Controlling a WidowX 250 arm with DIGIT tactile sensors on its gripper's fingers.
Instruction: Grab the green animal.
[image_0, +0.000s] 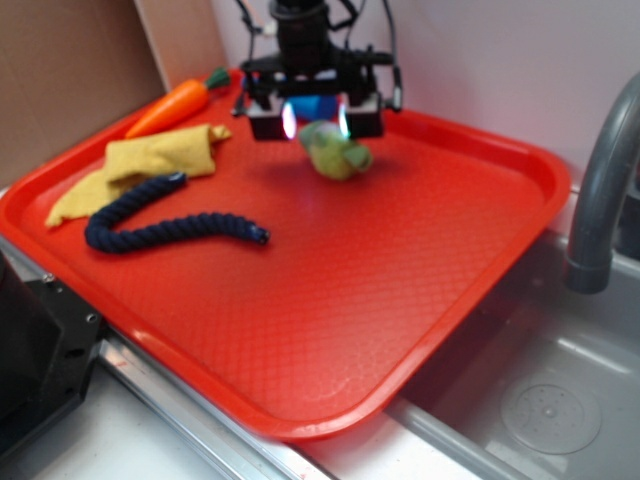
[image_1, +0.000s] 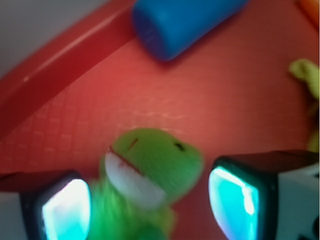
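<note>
Claw (image_1: 150, 205) spread wide, its two glowing pads (image_1: 232, 200) standing to either side of the green animal (image_1: 150, 170) with clear gaps on both sides; nothing was pinched yet. In the exterior view the claw (image_0: 316, 118) hung low over the far part of the red tray (image_0: 330, 300), and the green animal (image_0: 337, 151) sat on the tray floor just beneath and slightly toward the near side of it.

The toy looked fuzzy, soft and light, likely to squash under pressure rather than slip, so a hold across its rounded middle, below the pale mouth patch, seemed safest.

Just behind lay the blue toy (image_1: 185, 22) near the tray's rim. Farther left were the carrot (image_0: 178, 100), a yellow cloth (image_0: 150, 165) and a dark blue rope (image_0: 165, 222). A grey faucet (image_0: 600, 190) rose beside the tray, over a sink.
</note>
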